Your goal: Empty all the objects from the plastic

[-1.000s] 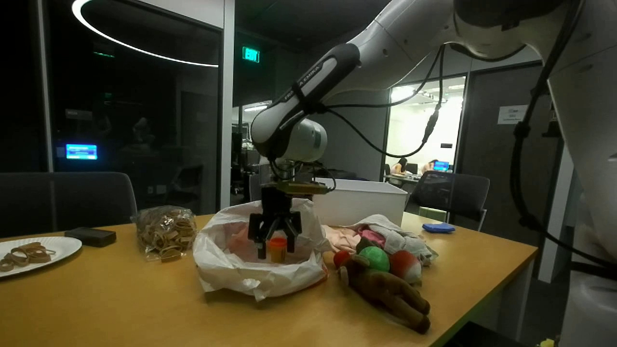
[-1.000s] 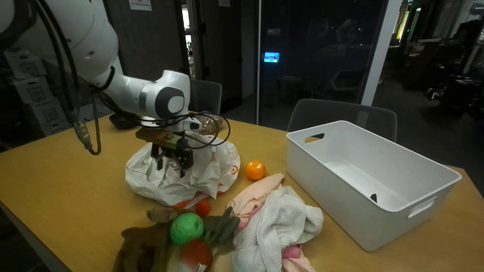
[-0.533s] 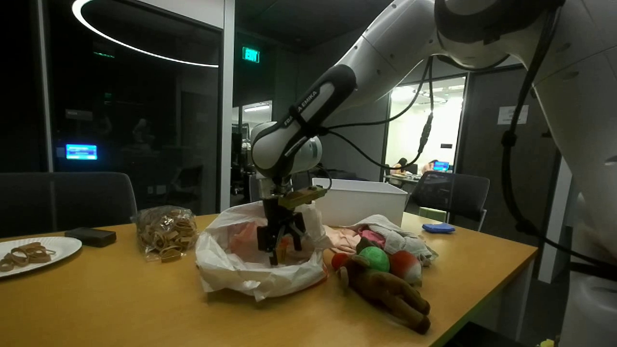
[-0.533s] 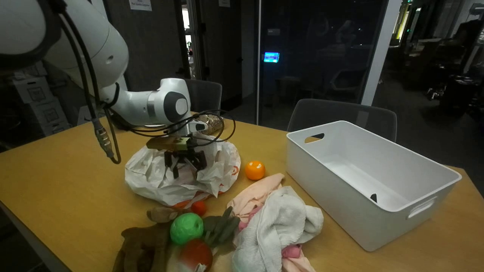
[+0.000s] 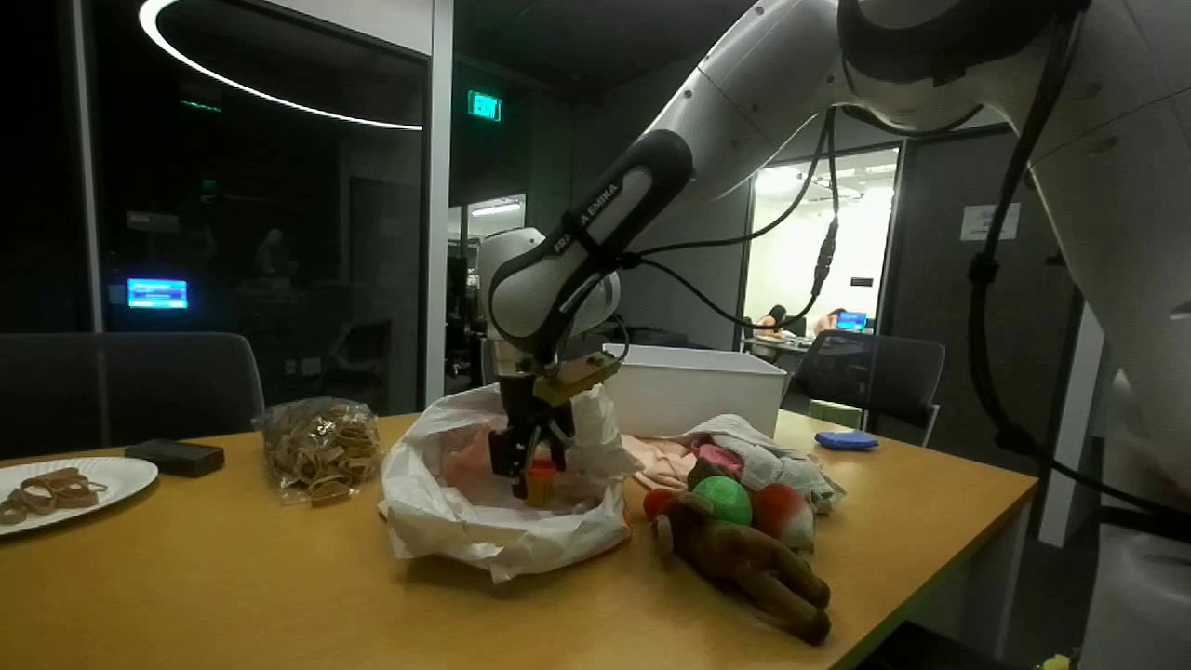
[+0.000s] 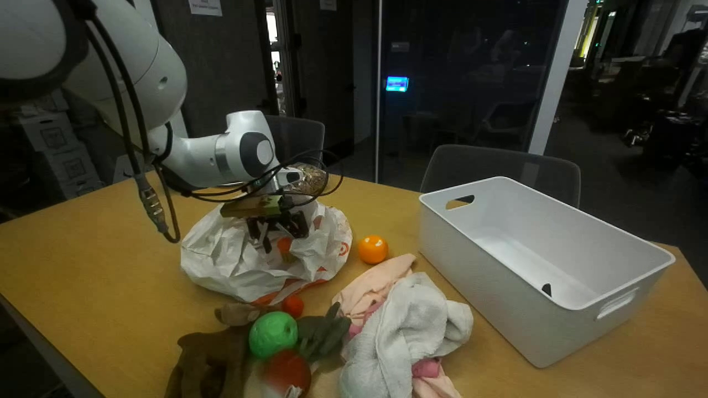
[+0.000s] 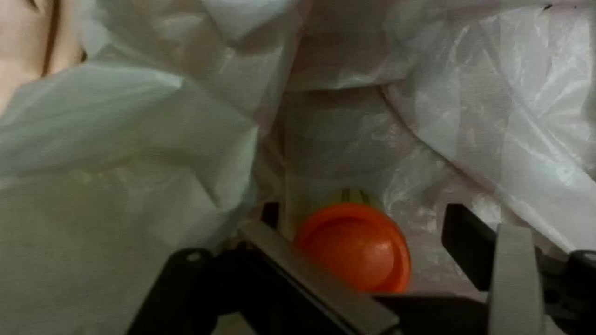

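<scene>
One pincer (image 5: 540, 475), two fingers (image 7: 467, 249) parted, flanks one container (image 7: 356, 246) inside one bag (image 5: 502, 540).

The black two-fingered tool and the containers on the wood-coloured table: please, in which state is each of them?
Tool: open, not gripping anything.
White plastic bag: crumpled, mouth open.
Small yellowish cylindrical tub: orange lid apparently on.
White rectangular plastic bin: upright, open-topped.
Clear plastic bag of tan bands: bulging; I cannot tell whether it is sealed.
</scene>
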You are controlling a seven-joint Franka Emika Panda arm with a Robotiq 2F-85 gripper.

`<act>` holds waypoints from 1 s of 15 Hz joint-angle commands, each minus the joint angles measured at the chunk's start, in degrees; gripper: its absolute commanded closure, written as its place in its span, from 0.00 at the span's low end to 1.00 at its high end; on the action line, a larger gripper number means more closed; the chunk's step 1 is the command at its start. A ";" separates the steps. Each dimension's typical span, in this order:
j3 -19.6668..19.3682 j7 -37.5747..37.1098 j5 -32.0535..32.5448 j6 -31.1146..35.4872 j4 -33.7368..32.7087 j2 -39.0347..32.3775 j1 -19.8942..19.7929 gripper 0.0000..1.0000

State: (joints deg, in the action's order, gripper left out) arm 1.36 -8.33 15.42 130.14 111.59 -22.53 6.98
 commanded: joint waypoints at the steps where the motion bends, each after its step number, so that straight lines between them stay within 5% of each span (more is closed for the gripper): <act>1: -0.82 -0.52 1.51 1.93 0.09 0.13 0.70 0.42; 6: 0.08 0.54 -0.72 -0.43 0.21 1.43 0.39 0.76; 11: 2.27 4.84 -7.09 -8.74 0.96 7.16 -0.71 0.76; 15: 1.90 5.51 -5.62 -22.44 1.71 12.26 -0.32 0.76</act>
State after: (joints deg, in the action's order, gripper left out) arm 3.08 -4.39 9.74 115.66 111.58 -15.26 6.98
